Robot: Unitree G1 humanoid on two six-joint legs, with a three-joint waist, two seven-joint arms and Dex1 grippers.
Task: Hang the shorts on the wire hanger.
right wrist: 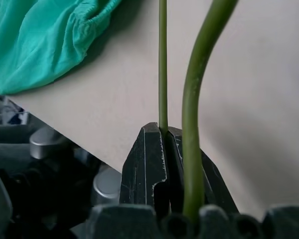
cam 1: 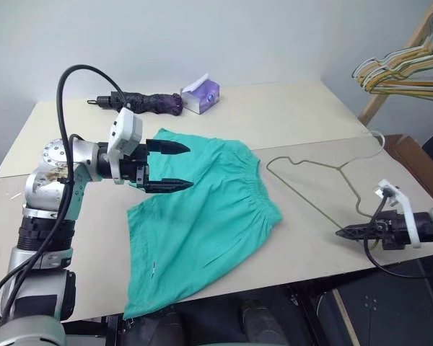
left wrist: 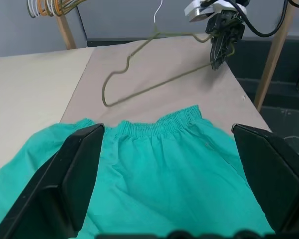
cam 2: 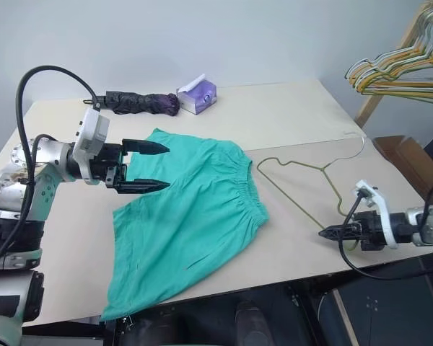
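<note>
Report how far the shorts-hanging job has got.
Done: the right gripper is shut on the wire hanger, which is held up off the table. In hand: the left gripper hovers open over the shorts. Left: the shorts lie flat, not yet on the hanger.

Surfaces as I see them from my station:

- Shorts [cam 1: 202, 223]: soft teal-green cloth, matt, creased, with a gathered elastic waistband.
- Wire hanger [cam 1: 325, 189]: thin metal wire, dull olive-gold, smooth.
- Table [cam 1: 289, 115]: pale beige top, matt and smooth.
- Left gripper [cam 1: 175, 166]: black plastic fingers with a slight sheen; I note a white plastic housing and bare brushed metal at the wrist.
- Right gripper [cam 2: 325, 233]: black plastic fingers, edges scuffed.
- Rack [cam 1: 400, 68]: plain wood; its hangers are coated wire, glossy.
- Umbrella [cam 1: 141, 102]: dark cloth, crumpled.
- Tissue box [cam 1: 200, 95]: printed cardboard.
</note>
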